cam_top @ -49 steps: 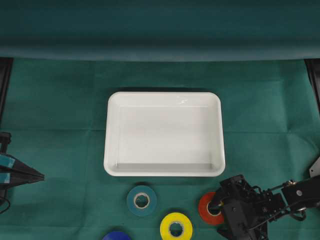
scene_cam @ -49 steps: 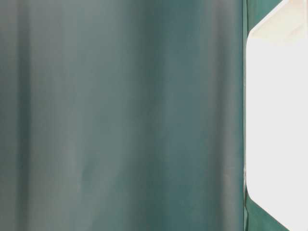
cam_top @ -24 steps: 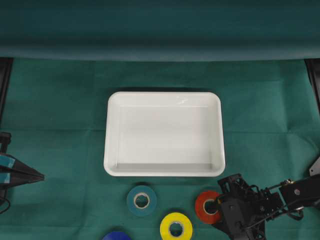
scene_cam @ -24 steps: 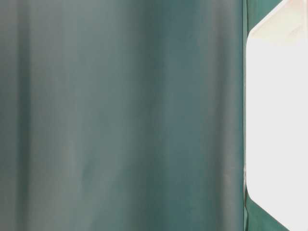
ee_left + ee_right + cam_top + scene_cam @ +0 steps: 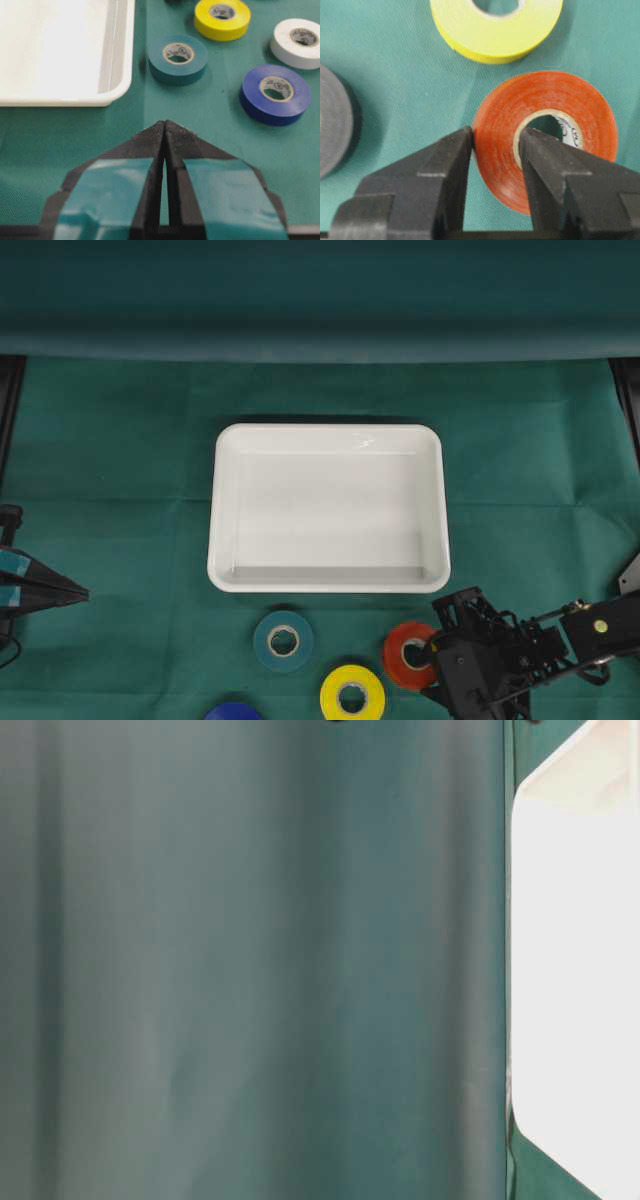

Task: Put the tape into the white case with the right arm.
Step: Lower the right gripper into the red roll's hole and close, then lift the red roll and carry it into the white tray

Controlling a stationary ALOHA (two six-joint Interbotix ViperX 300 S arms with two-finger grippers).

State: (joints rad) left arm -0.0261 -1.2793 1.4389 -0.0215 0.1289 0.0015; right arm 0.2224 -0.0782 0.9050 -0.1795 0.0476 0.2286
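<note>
The right gripper [image 5: 495, 145] is clamped on the orange tape roll [image 5: 545, 135] — one finger inside the core. The left gripper [image 5: 165, 131] sits pinched together, holding nothing — the white case [image 5: 328, 506] lies nearby.

You are looking at a desk [image 5: 120, 440] covered all over by a dark green cloth, which is creasing faintly across its middle. The white case [image 5: 328, 582] is sitting flat on it near the centre. Just in front of the case, a teal tape roll [image 5: 283, 641] is lying flat, and a yellow roll [image 5: 352, 693] is lying further toward the front edge. A blue roll [image 5: 274, 94] is resting left of the yellow one in the overhead view, with a white roll [image 5: 298, 42] lying beside it. A grey roll [image 5: 332, 127] is showing at the edge of the right wrist view.
</note>
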